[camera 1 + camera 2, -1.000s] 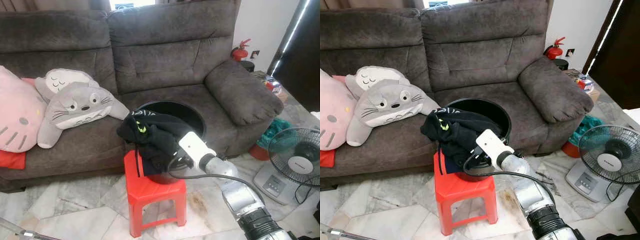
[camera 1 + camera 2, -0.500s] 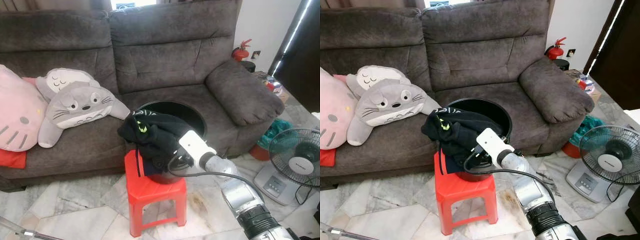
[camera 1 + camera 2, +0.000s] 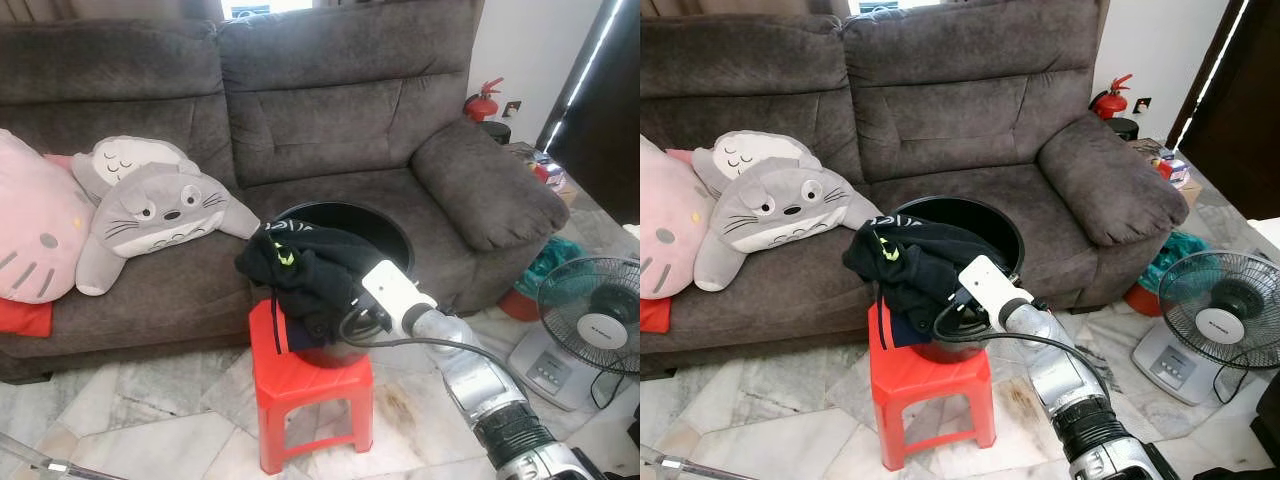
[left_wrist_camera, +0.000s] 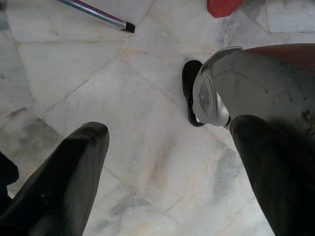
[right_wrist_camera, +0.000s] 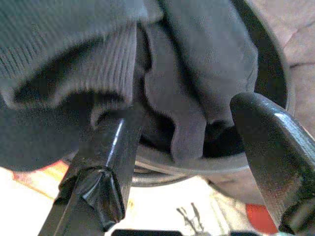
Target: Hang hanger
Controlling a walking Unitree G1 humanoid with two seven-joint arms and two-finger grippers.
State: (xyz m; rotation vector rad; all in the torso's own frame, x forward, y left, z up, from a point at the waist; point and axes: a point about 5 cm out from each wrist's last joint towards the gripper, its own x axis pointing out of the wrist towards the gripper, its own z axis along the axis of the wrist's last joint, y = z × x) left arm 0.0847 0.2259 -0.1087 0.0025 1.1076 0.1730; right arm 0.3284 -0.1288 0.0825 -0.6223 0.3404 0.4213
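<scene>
At six o'clock of the round black plastic basin (image 3: pixel 397 233) on the red plastic stool (image 3: pixel 300 385), right gripper (image 5: pixel 189 110) spread wide around a fold of crumpled dark garment (image 3: pixel 305 265). No hanger visible, probably buried in the cloth; pointing and long axis impossible to tell. Risk: pinching fabric alone, or dragging the basin off. Left gripper (image 4: pixel 170 130) idle, spread wide.

A stool (image 3: pixel 300 385) stands on the floor (image 3: pixel 150 420) before the sofa (image 3: pixel 330 110). On it sits a tub (image 3: pixel 385 228), with clothes (image 3: pixel 300 270) draped over its left rim. Two plush toys (image 3: pixel 150 205) lie on the sofa's left seat. A fan (image 3: pixel 590 315) stands on the floor to the right, off the sofa's right arm.
</scene>
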